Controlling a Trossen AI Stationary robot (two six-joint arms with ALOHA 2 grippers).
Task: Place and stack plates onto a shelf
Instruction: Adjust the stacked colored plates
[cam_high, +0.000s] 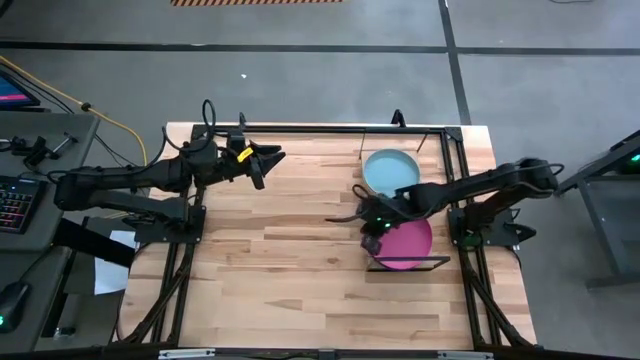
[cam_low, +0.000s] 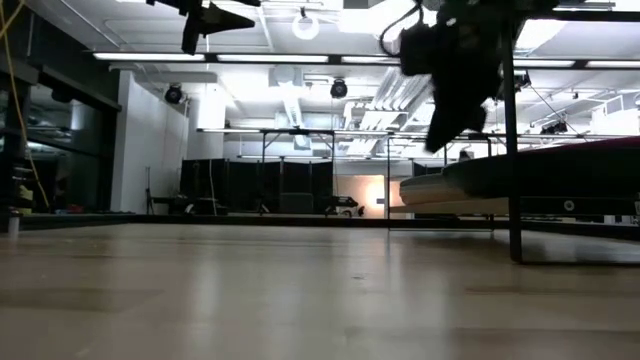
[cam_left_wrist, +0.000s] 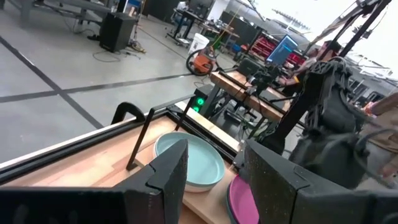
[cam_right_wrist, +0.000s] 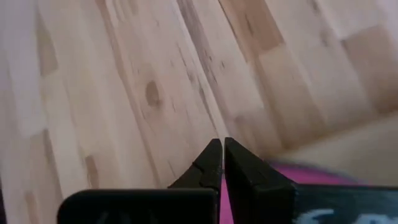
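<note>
Two plates show on the shelf (cam_high: 447, 262), which stands on the right part of the wooden worktop (cam_high: 290, 250). The light teal plate (cam_high: 390, 171) lies at the shelf's far end and appears, in the left wrist view, to rest on top of another pale plate. The magenta pink plate (cam_high: 408, 245) lies at the near end, beside the teal one; nothing is inside either plate. From table height the pink plate's rim shows behind the thin dark wire frame, with a pale plate beyond it.

The right hand (cam_high: 366, 228) is at the left edge of the pink plate, above the worktop. Its two dark fingers (cam_right_wrist: 211, 163) are pressed together tip to tip with nothing between them, and the pink rim shows just behind them in the right wrist view.

The left hand (cam_high: 266, 160) hangs in the air over the far left part of the worktop, well apart from the shelf. Its fingers (cam_left_wrist: 163, 177) stand partly apart and hold nothing, and they point across the worktop at the two plates.
</note>
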